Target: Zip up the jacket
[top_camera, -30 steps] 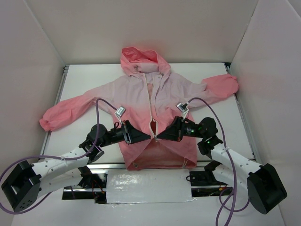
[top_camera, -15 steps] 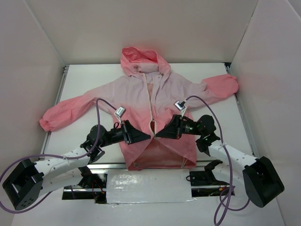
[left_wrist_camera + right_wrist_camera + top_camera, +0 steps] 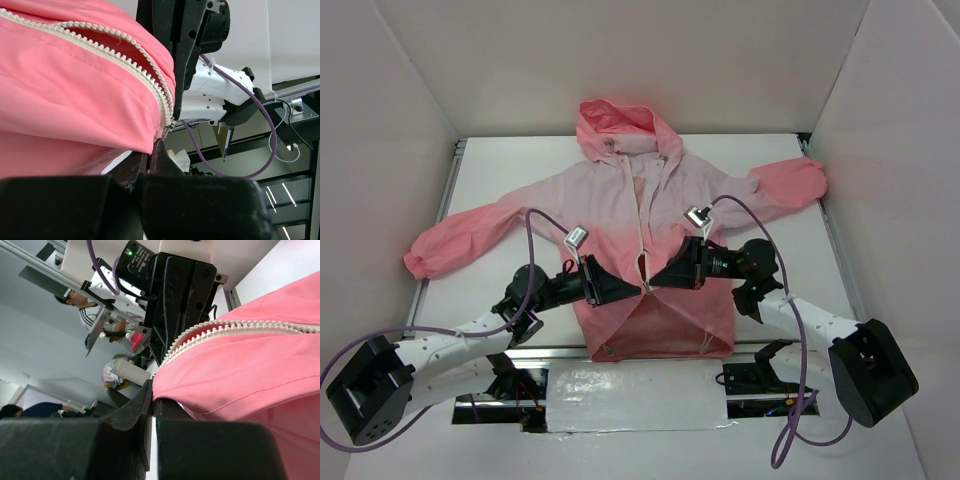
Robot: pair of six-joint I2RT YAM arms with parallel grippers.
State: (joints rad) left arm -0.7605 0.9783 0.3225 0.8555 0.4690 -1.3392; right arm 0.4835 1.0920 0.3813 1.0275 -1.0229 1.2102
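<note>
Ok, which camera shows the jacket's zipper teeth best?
The left wrist view: two rows of zipper teeth run large across the frame, parted at the top and meeting lower down. The right wrist view shows a shorter stretch of them along the jacket edge. The top external view shows them only as a thin white line.

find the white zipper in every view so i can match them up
top external: zipper runs down the jacket centre.
left wrist: zipper arcs from upper left to centre.
right wrist: zipper crosses the upper right.
shared landmark: where left end effector and right end effector meet on it.
</note>
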